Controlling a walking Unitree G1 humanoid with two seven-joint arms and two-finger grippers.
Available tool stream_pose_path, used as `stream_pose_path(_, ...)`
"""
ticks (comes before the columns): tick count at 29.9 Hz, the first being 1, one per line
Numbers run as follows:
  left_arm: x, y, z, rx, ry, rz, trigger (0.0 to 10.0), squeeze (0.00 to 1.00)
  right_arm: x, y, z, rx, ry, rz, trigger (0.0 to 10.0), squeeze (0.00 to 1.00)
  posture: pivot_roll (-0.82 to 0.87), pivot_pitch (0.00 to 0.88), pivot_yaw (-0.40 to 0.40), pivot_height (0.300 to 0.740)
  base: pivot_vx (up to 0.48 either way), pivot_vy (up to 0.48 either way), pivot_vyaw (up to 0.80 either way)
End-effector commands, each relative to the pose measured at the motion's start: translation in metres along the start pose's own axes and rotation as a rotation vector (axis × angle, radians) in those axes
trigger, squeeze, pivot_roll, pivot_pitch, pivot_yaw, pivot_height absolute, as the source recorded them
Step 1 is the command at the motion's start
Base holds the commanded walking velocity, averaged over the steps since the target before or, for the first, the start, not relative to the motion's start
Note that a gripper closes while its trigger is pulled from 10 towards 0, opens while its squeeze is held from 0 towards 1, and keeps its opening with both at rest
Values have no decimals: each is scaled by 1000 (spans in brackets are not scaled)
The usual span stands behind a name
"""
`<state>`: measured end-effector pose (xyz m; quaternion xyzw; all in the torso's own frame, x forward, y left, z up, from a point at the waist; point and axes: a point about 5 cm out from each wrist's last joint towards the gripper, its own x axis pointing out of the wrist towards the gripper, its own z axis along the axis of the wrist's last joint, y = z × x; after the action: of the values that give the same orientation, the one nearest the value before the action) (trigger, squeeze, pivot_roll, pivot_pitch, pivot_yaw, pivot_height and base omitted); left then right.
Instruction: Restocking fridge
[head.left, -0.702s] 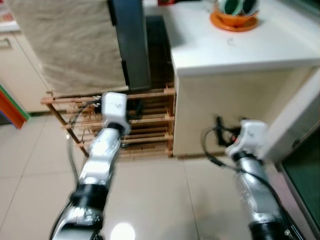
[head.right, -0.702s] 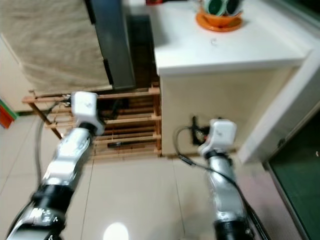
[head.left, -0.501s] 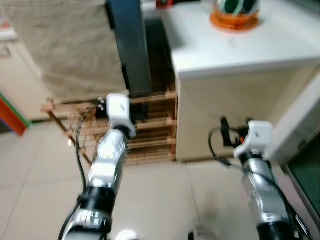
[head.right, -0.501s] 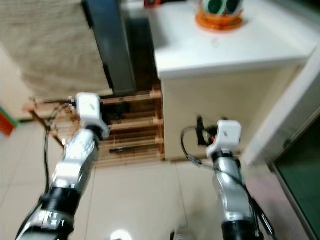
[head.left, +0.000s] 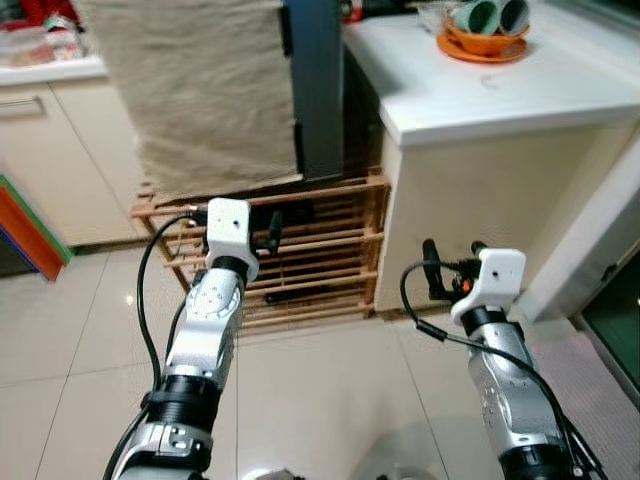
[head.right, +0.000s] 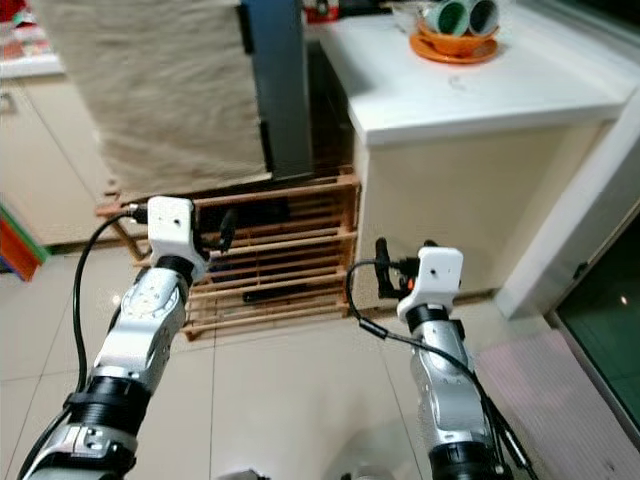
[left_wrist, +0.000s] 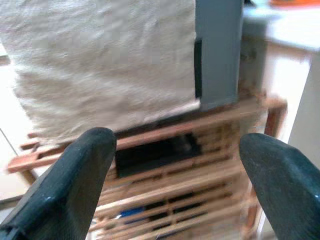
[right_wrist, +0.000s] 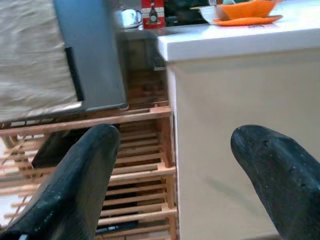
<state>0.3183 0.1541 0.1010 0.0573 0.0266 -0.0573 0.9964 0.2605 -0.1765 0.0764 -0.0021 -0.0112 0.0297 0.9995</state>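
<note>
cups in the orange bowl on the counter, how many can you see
2: both green cups lie side by side in the orange bowl at the white counter's far end, one left, one right. More may be hidden behind.

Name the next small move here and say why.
Probably step closer to the grey fridge. Both the left gripper and right gripper are open and empty, the fridge stands on top of the wooden rack, out of reach.

Tiled floor (head.left: 330, 390) (glossy); wooden rack (head.left: 300, 260); white counter (head.left: 500, 90).
</note>
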Motion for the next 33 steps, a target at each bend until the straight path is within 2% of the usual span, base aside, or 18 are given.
stream_pose_path(1,-16,5,-14,44,34,-88,10000,0,-12,-4,0,-53,-3,24,10000,0,-143,0,68,725,0,0,0)
stream_pose_path(2,-16,5,-14,44,34,-88,10000,0,-12,-4,0,-53,-3,24,10000,0,-143,0,68,725,0,0,0)
stream_pose_path(3,-25,8,-20,60,44,-124,10000,0,-18,-6,-3,-59,12,25,10000,0,-142,0,67,725,0,0,0)
stream_pose_path(5,-45,10,-24,10,33,-204,10000,0,-31,-12,-5,-68,31,17,10000,0,-136,0,61,725,0,0,0)
stream_pose_path(6,-45,10,-24,10,33,-204,10000,0,-31,-12,-5,-68,31,17,10000,0,-136,0,61,725,0,0,0)
stream_pose_path(7,-54,9,-16,-34,-11,-231,10000,0,-37,-17,-3,-69,33,-4,10000,0,-129,0,48,725,0,0,0)
stream_pose_path(8,-54,9,-16,-34,-11,-231,10000,0,-37,-17,-3,-69,33,-4,10000,0,-129,0,48,725,0,0,0)
stream_pose_path(11,-49,7,0,-104,-43,-162,10000,0,-37,-17,-1,-56,32,-10,10000,0,-126,0,45,725,85,121,0)
stream_pose_path(14,-34,6,6,-79,-24,-69,10000,0,-31,-9,-1,-35,33,16,10000,0,-122,0,46,725,282,389,0)
stream_pose_path(16,-29,8,5,-84,-11,-65,10000,0,-25,-3,2,-23,16,34,10000,0,-126,0,48,725,283,388,0)
stream_pose_path(19,-29,11,1,-62,19,-57,10000,0,-25,0,3,-22,15,40,10000,0,-131,0,50,725,287,384,0)
stream_pose_path(25,-25,7,-2,-105,47,-48,10000,0,-25,-6,4,-7,25,16,10000,0,-151,0,54,725,320,358,0)
stream_pose_path(33,-22,5,-4,-96,51,-45,10000,0,-27,-6,3,-8,36,19,10000,0,-166,0,55,725,327,352,0)
